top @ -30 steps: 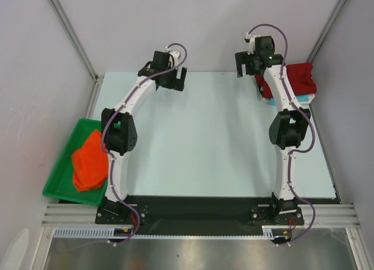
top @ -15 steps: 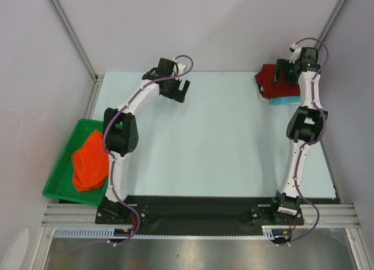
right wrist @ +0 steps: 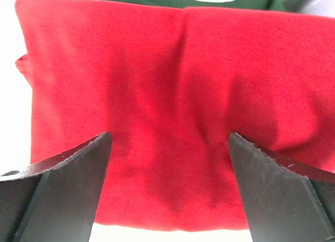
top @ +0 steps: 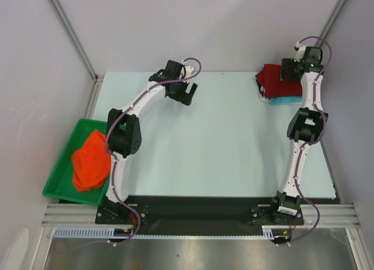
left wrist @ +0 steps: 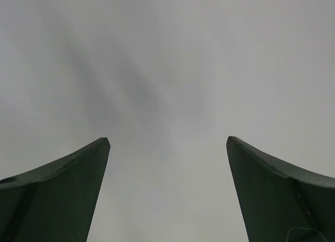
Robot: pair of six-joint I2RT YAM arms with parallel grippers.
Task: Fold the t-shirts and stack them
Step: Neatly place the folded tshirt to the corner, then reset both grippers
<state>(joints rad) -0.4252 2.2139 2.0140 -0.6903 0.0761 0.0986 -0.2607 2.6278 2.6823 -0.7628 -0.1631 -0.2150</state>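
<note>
Nearest, at the lower left of the top view, the bright orange t-shirt (top: 89, 163) lies crumpled in the green tray (top: 58, 179), likely waiting to be folded. Beyond the pale surface (top: 204, 141), the left hand (top: 186, 92) hangs at upper centre, fingers apart and holding nothing; its wrist view shows only grey blur. At the upper right, the right hand (top: 290, 68) hovers with fingers apart over the folded dark red t-shirt (right wrist: 172, 85), which tops the stack. The turquoise t-shirt (top: 285, 99) beneath shows only an edge.
</note>
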